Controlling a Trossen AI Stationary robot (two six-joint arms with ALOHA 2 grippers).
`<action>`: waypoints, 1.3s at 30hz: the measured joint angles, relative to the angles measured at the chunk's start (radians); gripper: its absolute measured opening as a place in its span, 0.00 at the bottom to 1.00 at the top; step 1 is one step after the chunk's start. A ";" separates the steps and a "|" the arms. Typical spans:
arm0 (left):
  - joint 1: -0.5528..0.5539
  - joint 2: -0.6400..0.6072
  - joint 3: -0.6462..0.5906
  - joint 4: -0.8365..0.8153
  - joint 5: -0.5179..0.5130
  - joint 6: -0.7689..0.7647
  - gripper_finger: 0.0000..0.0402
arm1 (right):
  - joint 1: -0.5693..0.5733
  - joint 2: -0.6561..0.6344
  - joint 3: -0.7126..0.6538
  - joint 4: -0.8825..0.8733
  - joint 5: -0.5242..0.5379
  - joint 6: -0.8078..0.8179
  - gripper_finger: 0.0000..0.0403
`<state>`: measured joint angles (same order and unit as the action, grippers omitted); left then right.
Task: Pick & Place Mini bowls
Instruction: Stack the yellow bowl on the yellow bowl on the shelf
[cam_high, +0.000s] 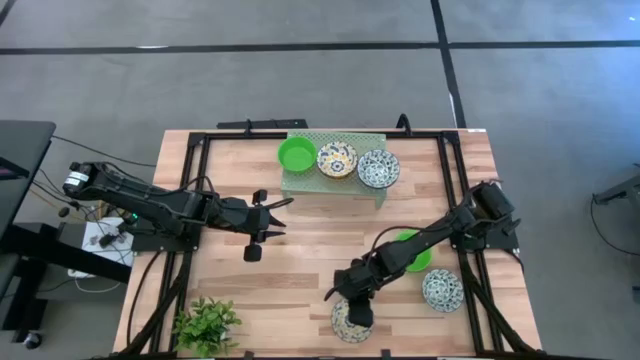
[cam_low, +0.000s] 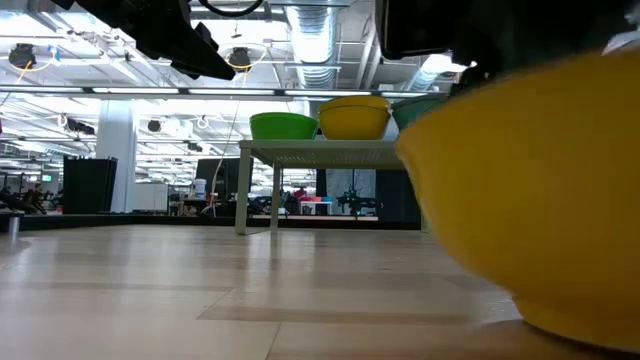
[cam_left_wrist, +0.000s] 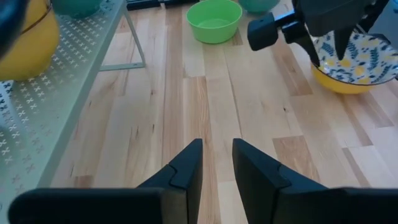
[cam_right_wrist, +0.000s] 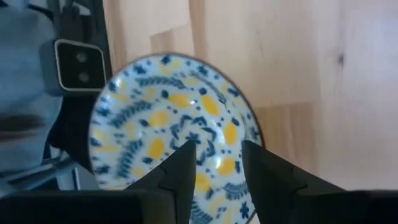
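Observation:
Three mini bowls stand on the pale green rack (cam_high: 300, 185) at the far side: a green one (cam_high: 296, 154), a yellow-blue floral one (cam_high: 337, 160) and a blue floral one (cam_high: 378, 168). Another yellow-blue floral bowl (cam_right_wrist: 143, 124) sits on the table near the front edge (cam_high: 343, 325). My right gripper (cam_right_wrist: 219, 155) is open, pointing down over this bowl's inside. A green bowl (cam_high: 415, 250) lies partly under the right arm, and a blue floral bowl (cam_high: 442, 290) sits to its right. My left gripper (cam_left_wrist: 217, 158) is open by a narrow gap and empty, above the table's left-middle (cam_high: 278, 218). My right gripper hangs from above over the inside of the yellow-blue floral bowl (cam_right_wrist: 205, 134), which sits on the table. I cannot tell whether its fingertips touch the bowl.
A small leafy plant (cam_high: 205, 325) stands at the front left corner. A black frame (cam_high: 195, 170) runs along the table's sides. Bare wood (cam_high: 310, 245) lies between the rack and the front bowls. In the low view the near bowl (cam_low: 540, 200) fills the right side.

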<state>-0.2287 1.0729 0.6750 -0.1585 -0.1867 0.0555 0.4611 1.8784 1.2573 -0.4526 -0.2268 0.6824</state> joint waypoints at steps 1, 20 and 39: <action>0.000 0.000 0.000 0.000 0.000 0.000 0.22 | -0.003 -0.008 0.000 0.004 -0.005 0.000 0.30; 0.000 0.000 0.000 0.004 0.001 -0.011 0.22 | -0.023 -0.052 -0.020 -0.029 0.071 -0.108 0.35; 0.000 0.000 0.000 0.029 0.001 -0.011 0.22 | -0.038 0.019 -0.021 0.029 0.001 -0.041 0.03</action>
<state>-0.2287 1.0725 0.6750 -0.1294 -0.1860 0.0444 0.4228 1.8973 1.2366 -0.4240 -0.2256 0.6417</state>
